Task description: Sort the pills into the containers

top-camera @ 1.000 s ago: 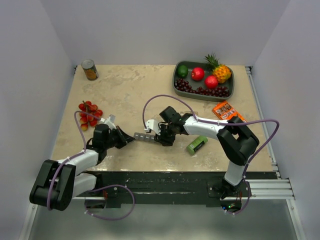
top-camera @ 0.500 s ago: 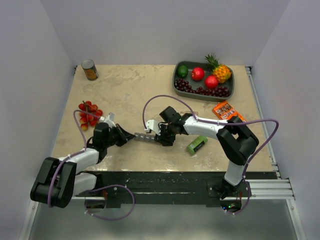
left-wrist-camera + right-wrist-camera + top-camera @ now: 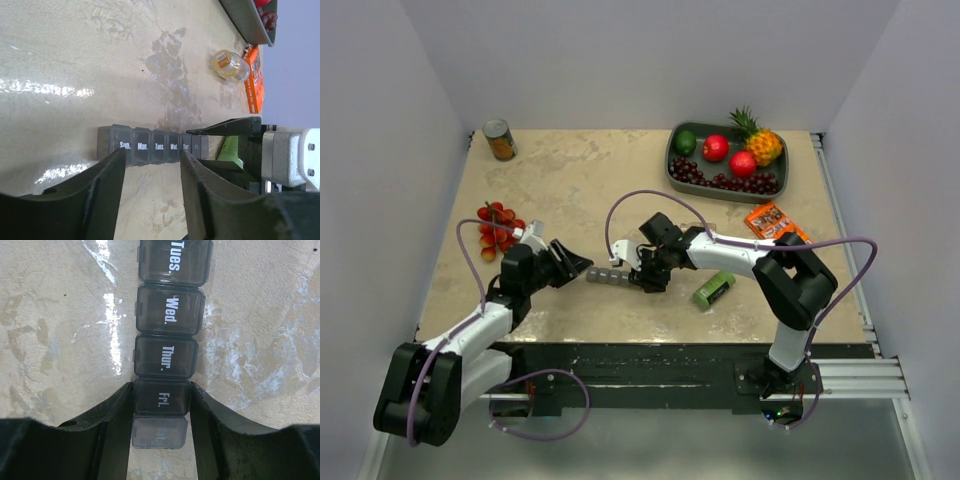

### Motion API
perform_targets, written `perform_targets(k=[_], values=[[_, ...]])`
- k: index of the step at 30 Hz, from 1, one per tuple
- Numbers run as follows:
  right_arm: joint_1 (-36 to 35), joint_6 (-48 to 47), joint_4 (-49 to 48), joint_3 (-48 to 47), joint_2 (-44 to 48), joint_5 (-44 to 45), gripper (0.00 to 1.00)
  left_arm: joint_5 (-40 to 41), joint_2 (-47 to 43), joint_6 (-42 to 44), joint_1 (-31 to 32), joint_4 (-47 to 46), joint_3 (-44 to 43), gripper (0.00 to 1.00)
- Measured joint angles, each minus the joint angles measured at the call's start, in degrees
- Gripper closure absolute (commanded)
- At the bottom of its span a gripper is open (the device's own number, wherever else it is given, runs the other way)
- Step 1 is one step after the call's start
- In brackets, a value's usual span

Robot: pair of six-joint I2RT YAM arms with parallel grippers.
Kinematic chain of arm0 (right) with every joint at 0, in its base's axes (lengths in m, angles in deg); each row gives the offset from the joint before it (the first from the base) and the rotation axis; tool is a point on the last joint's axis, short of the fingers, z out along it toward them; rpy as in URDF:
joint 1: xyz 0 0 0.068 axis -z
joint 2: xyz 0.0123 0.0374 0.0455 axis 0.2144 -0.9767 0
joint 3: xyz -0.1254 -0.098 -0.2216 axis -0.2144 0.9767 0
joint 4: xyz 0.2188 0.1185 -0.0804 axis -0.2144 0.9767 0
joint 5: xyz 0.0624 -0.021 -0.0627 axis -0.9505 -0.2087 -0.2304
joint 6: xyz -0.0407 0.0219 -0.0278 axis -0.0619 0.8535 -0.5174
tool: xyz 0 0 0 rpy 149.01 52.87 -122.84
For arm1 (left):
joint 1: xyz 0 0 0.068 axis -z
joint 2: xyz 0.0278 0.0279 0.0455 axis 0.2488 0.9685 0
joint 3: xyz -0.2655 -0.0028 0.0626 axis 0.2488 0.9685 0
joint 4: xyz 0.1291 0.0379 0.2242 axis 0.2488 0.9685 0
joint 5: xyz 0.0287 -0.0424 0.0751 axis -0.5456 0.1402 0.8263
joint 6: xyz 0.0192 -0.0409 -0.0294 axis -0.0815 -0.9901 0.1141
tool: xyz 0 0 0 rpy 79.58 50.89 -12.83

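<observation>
The containers [image 3: 608,276] are a grey strip of day-labelled lidded compartments lying on the table, also shown in the left wrist view as the strip [image 3: 150,146] and in the right wrist view as the strip [image 3: 169,315]. My right gripper [image 3: 646,276] is shut on its right end, with the jaws [image 3: 161,400] pressed on both sides of the "Fri." compartment. My left gripper [image 3: 582,266] is open; its fingertips [image 3: 151,156] stand just short of the "Sun." to "Wed." end, holding nothing. Yellowish pills show inside a small clear bottle [image 3: 230,66] lying beyond the strip.
A green bottle [image 3: 714,289] lies right of the right gripper, with an orange packet [image 3: 770,221] behind it. A dark fruit tray [image 3: 672,172] stands at the back right, cherry tomatoes [image 3: 498,228] at the left and a can [image 3: 500,140] at the back left.
My left gripper has opened and risen a little. The right gripper has kept its hold and stayed put.
</observation>
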Motion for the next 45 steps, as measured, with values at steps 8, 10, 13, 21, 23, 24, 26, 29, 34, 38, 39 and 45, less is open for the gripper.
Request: perform_targets(k=[8, 10, 13, 21, 23, 24, 26, 29, 34, 38, 39, 45], values=[[0.0, 0.0, -0.1, -0.2, -0.3, -0.1, 0.71, 1.4, 0.3, 1.1, 0.0, 2.8, 1.1, 0.50], [0.0, 0.0, -0.1, -0.2, -0.3, -0.1, 0.71, 1.4, 1.8, 1.1, 0.0, 2.8, 1.1, 0.52], [0.0, 0.0, -0.1, -0.2, -0.3, -0.1, 0.71, 1.0, 3.5, 1.1, 0.0, 2.5, 1.2, 0.54], [0.0, 0.0, 0.0, -0.3, -0.4, -0.2, 0.71, -0.2, 4.6, 1.1, 0.0, 0.6, 1.2, 0.61], [0.0, 0.0, -0.1, -0.4, -0.5, -0.2, 0.71, -0.5, 4.6, 1.1, 0.0, 0.2, 1.2, 0.65], [0.0, 0.0, 0.0, -0.4, -0.5, -0.2, 0.71, -0.5, 4.6, 1.1, 0.0, 0.1, 1.2, 0.66], [0.0, 0.0, 0.0, -0.5, -0.5, -0.2, 0.71, -0.5, 4.6, 1.1, 0.0, 0.0, 1.2, 0.68], [0.0, 0.0, 0.0, -0.5, -0.5, -0.2, 0.71, -0.6, 4.9, 1.1, 0.0, -0.3, 1.2, 0.70], [0.0, 0.0, 0.0, -0.5, -0.5, -0.2, 0.71, -0.6, 5.1, 0.9, 0.0, -0.5, 1.2, 0.71], [0.0, 0.0, 0.3, -0.7, -0.7, -0.2, 0.71, -0.7, 5.1, 0.6, 0.0, -1.4, 1.2, 0.71], [0.0, 0.0, 0.3, -0.7, -0.7, -0.2, 0.71, -0.7, 5.1, 0.4, 0.0, -1.6, 1.2, 0.71], [0.1, 0.0, 0.5, -0.8, -0.7, -0.2, 0.71, -1.2, 7.9, -1.5, 0.0, -6.2, 1.2, 0.68]])
